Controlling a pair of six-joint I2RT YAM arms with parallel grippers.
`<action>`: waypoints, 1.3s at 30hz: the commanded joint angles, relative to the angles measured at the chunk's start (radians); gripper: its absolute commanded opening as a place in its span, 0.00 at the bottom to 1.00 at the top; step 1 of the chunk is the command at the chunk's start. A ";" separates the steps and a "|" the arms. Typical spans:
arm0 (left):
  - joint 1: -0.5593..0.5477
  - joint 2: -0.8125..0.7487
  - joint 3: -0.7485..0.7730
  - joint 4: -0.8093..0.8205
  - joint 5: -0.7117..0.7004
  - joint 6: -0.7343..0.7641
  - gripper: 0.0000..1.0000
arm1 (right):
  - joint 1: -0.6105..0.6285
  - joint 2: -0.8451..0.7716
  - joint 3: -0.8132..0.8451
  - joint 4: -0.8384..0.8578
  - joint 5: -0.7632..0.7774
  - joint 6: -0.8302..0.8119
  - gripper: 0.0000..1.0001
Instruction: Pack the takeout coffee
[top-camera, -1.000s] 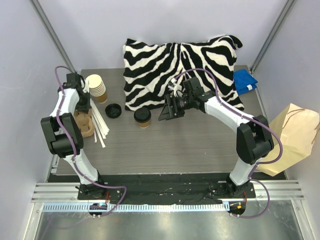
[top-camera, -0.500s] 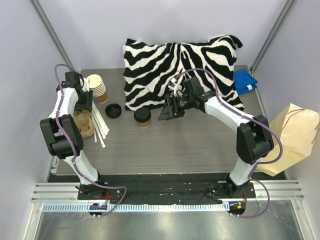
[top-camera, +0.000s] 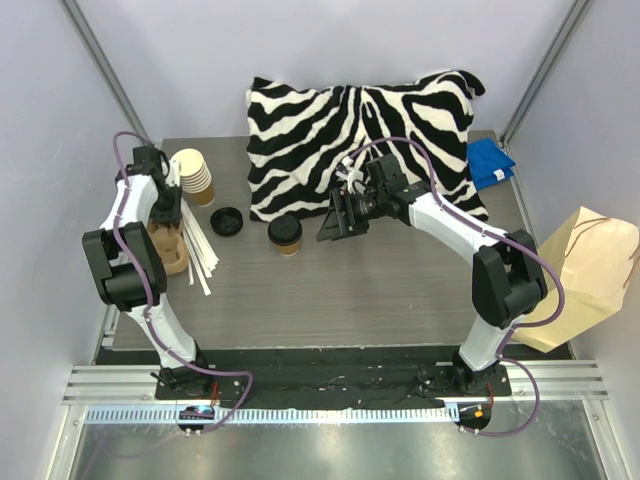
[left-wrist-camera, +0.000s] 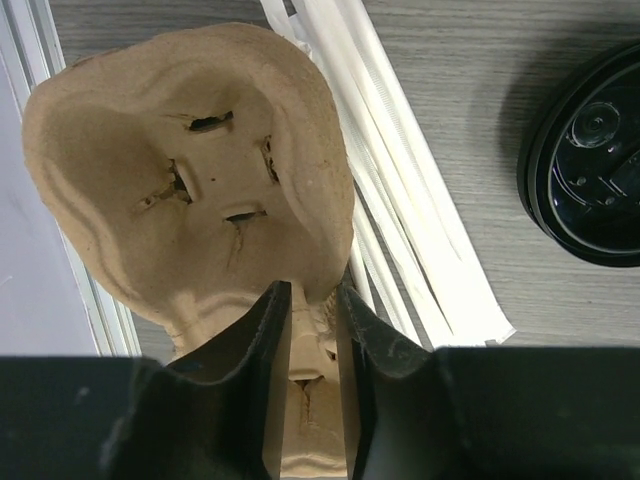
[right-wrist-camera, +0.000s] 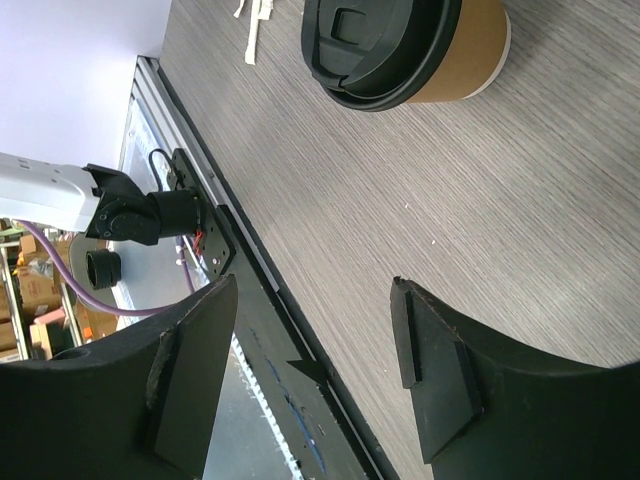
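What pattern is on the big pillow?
The pillow has black-and-white zebra stripes, clearest in the top external view.

No legible text, label, brand, number or sign found in any view. The loose black lid (left-wrist-camera: 590, 180), lying on the desk (left-wrist-camera: 480, 60) at the far left, carries raised moulded marks at its centre, too small to read. The lid of the takeout coffee (right-wrist-camera: 400, 45) shows moulded relief only, and no characters can be made out on it.
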 joint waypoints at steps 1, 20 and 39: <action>0.014 -0.007 0.021 0.010 -0.001 0.005 0.25 | -0.004 0.010 0.004 0.036 -0.019 0.004 0.70; 0.022 -0.099 0.037 -0.055 0.076 0.065 0.00 | -0.004 0.006 0.001 0.038 -0.019 0.007 0.70; 0.033 -0.196 0.017 -0.086 0.036 0.166 0.00 | -0.004 -0.004 -0.002 0.045 -0.033 0.016 0.70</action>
